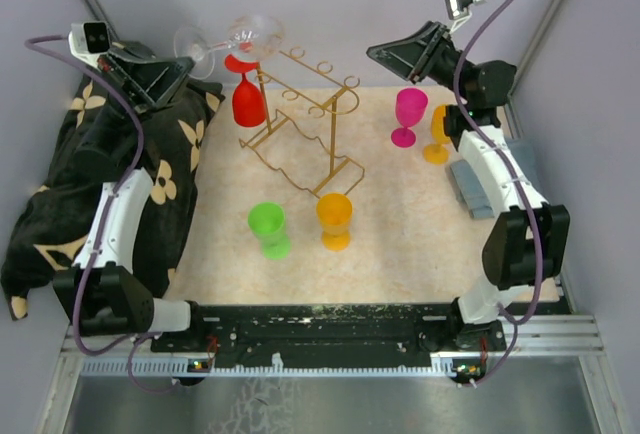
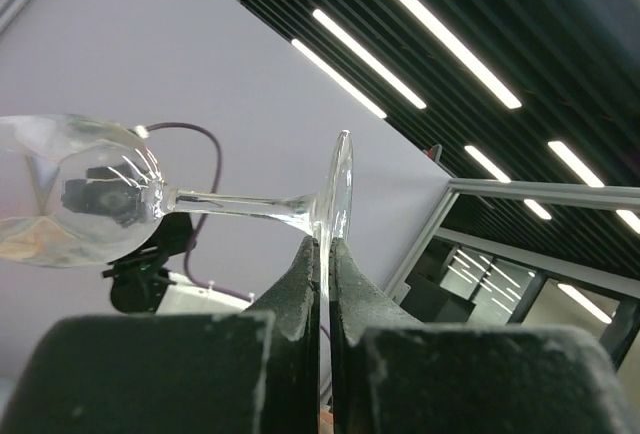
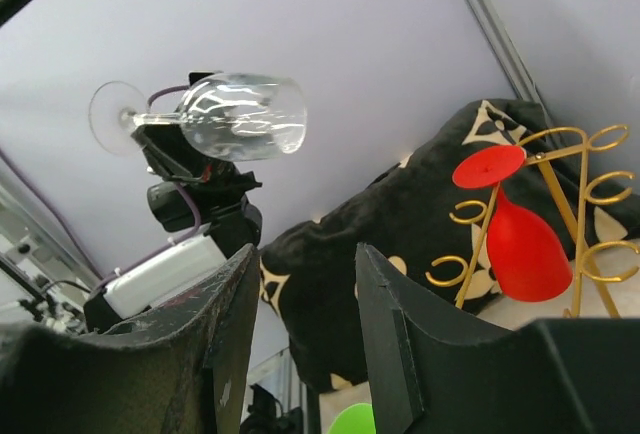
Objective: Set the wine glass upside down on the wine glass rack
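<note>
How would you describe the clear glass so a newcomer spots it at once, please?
Find the gold rack at centre, then the left hand raised beyond its far-left corner. It pinches the foot of a glass held sideways in the air: clear, unlike the red glass hung on the rack.

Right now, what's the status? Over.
Left claw shut on clear wine glass, by its foot, sideways, aloft. Right claw open, empty. Gold wire rack: red stemmed glass hanging upside down.

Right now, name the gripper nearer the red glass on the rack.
Left. The left gripper, shut on the clear glass, is just beside the red glass; the right gripper is beyond the rack.
</note>
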